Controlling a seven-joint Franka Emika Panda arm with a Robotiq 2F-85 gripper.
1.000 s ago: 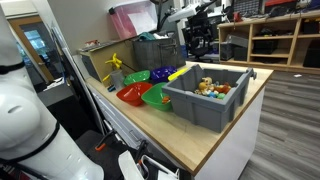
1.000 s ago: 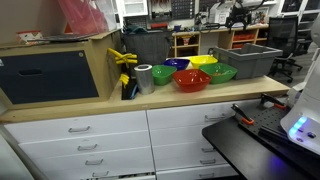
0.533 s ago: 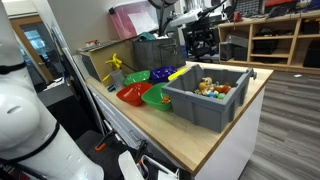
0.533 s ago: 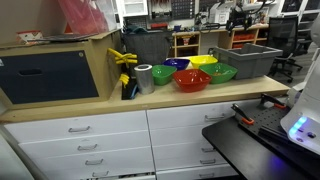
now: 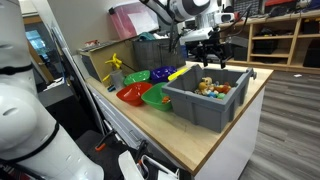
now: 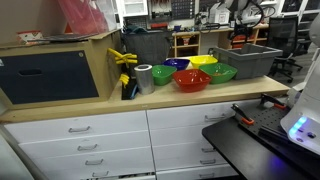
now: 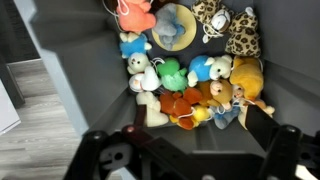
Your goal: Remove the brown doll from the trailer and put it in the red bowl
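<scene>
Above the trailer (image 5: 205,100), at the right end of the surface (image 5: 215,140), hung the claw (image 5: 214,50), its fingers spread with nothing between them. In the wrist view the claw (image 7: 190,145) appeared only as two dark, blurred fingers (image 7: 98,150) cut off by the lower edge, set wide apart over a heap of soft toys.

The brown doll (image 7: 214,95) lay inside the trailer (image 7: 60,70), toward the right of that heap. It was crowded by an orange toy (image 7: 180,105), a green toy (image 7: 170,73) and a larger tan toy (image 7: 247,75). Its neighbours partly covered it, so its shape was hard to make out. A leopard-spotted toy (image 7: 235,30) ran off the top edge.

In an exterior view the tall wall of the trailer (image 6: 245,62) hid everything inside, and the claw was lost against the cluttered shelving behind. The red bowl (image 5: 130,95) sat left of the trailer, partly hidden by a green bowl (image 5: 157,97). In an exterior view the red bowl (image 6: 190,80) stood nearest in the cluster of bowls, its inside partly in sight. Any lettering was too small to read.

Half a second earlier the claw had been higher and further left, near the trailer's far corner. It had since come down over the toys. The trailer and the bowls had not shifted.
</scene>
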